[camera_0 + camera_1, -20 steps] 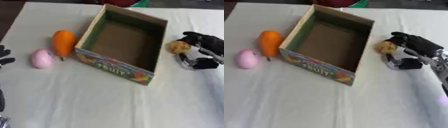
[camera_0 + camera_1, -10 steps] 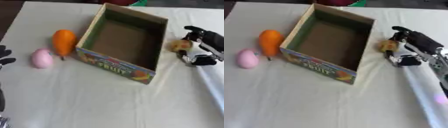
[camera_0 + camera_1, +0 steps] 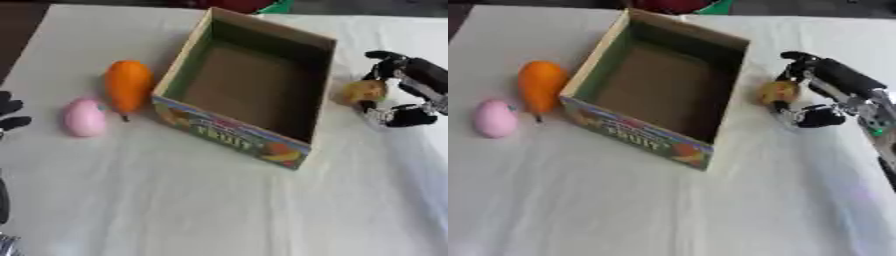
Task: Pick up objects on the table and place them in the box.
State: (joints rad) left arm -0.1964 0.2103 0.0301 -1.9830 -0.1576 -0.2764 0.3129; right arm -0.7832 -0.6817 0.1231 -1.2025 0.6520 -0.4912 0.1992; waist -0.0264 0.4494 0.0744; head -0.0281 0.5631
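Right robot hand (image 3: 820, 92) curls round a small yellowish round fruit (image 3: 780, 92) on the surface (image 3: 623, 200), just right of the empty box (image 3: 710, 40). It looks light, smooth and apt to roll, so thumb and fingers should oppose across its middle.

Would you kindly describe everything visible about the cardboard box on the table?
The cardboard box is open-topped and empty, with a plain brown floor, greenish inner walls and a colourful printed fruit design on its near side. It stands upright, set askew on the white tablecloth. The orange fruit lies just beside its left wall.
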